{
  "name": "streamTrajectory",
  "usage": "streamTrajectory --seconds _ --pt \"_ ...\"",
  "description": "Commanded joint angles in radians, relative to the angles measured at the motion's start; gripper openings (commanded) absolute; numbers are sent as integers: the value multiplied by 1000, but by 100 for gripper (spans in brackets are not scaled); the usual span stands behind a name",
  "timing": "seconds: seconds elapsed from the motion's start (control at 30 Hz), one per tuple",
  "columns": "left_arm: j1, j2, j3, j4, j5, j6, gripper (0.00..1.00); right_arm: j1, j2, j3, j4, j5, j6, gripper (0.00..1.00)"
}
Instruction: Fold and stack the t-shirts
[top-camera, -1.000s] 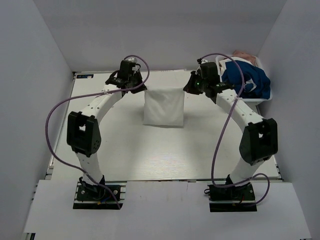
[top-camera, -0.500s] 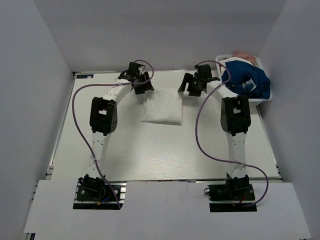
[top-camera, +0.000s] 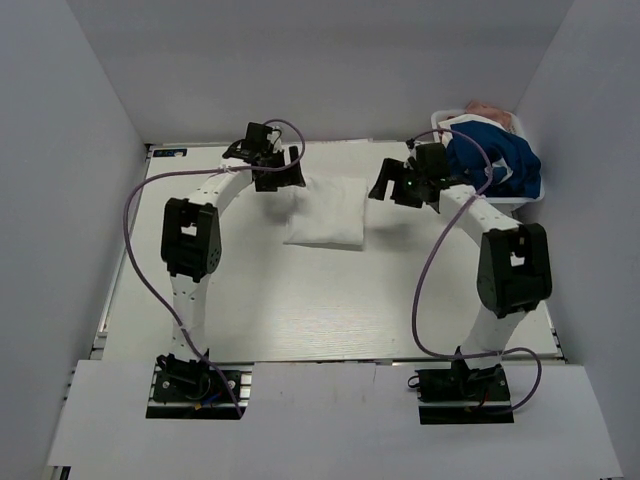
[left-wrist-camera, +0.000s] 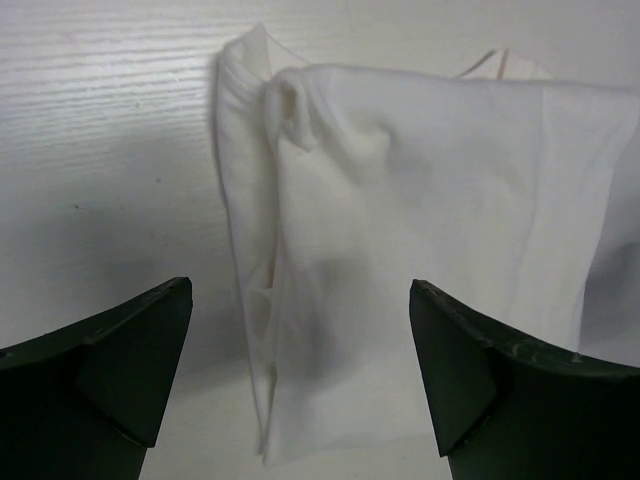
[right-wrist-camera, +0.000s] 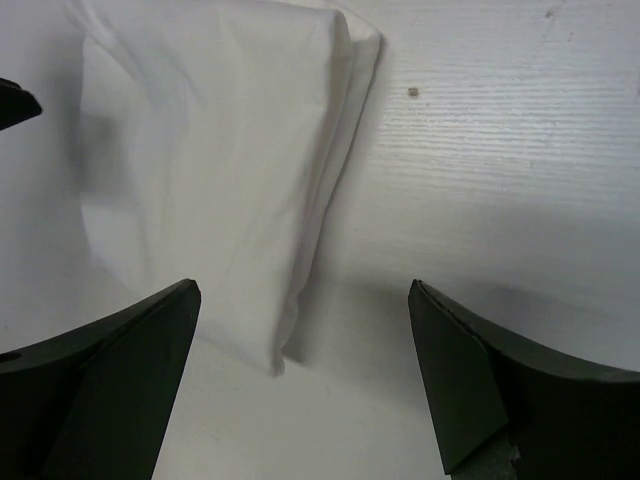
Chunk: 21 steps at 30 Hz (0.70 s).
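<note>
White t-shirt (top-camera: 325, 212) lies folded, seemingly several rumpled layers, between left hand (left-wrist-camera: 300, 290) and right hand (right-wrist-camera: 303, 290), both released.

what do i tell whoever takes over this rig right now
Left end effector: open, holding nothing, at the left edge of the folded white t-shirt.
Right end effector: open, empty, at that shirt's right edge.
Things: the white shirt lies flat on the table, far centre. The blue t-shirt is heaped unfolded in the white bin, far right.
Done: one shirt folded.
Left: fold the blue one and stack it. Whether more shirts lie under it cannot be seen.
</note>
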Motion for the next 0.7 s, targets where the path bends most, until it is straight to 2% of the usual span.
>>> streamTrajectory --seconds 0.0,0.1,0.13,0.2,0.23,0.33,0.4,0.5,0.53,0.67 --pt "-9 -20 -26 -56 19 59 99 -2 -117 -86 34 28 -14 90" --pt "-19 26 6 -81 19 70 93 -3 -186 -146 34 31 -7 90" --pt "-19 38 15 -81 30 70 87 -3 -198 -167 42 31 -6 90" --pt "-19 75 35 -92 18 70 82 -5 -243 -183 36 37 -1 90" --pt "-19 87 44 -101 18 70 73 -3 -251 -192 31 42 0 90" --pt "-19 133 70 -101 18 79 65 -8 -306 -218 28 81 -1 90" --pt "-28 153 81 -112 18 90 52 -10 -317 -244 30 121 -1 90" --pt "-37 164 81 -112 -5 113 11 -7 -340 -263 21 147 -3 90" --pt "-37 164 81 -112 -23 113 0 -13 -346 -273 18 152 -7 90" --pt "-11 126 92 -155 -175 190 0 -19 -355 -292 13 180 -24 90"
